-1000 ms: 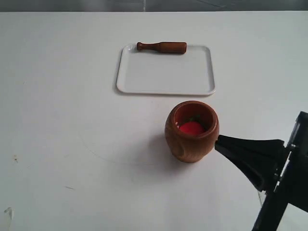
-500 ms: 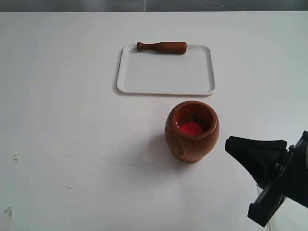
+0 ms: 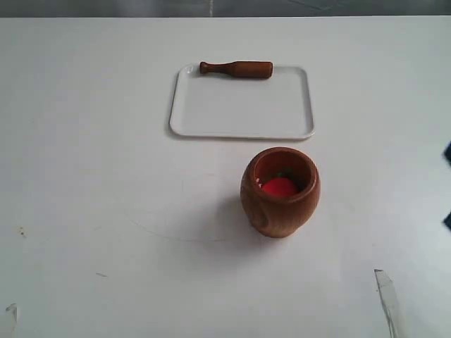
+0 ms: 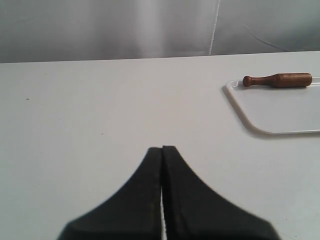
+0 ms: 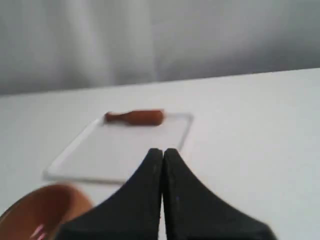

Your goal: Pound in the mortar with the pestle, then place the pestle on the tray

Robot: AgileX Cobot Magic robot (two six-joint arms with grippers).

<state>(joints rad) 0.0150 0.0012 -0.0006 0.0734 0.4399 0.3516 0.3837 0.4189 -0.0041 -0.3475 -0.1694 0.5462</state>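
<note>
Three items logged on table [image 3: 84, 176].

Pestle [image 3: 236, 69]: lay flat along tray [image 3: 239, 113] rim at 12 o'clock, knob toward 9 o'clock.

Mortar [image 3: 271, 211]: stood upright off tray's 5 o'clock corner, apart from it, red item [image 3: 280, 187] inside.

Left gripper [image 4: 162, 149], right gripper [image 5: 163, 150]: jaws pressed together, empty, touching nothing.

Risks, as judged: round pestle apt to roll away from a poor pinch; rim close beside it, likely to catch a finger; unheld mortar apt to tip or skate under off-centre blows.
</note>
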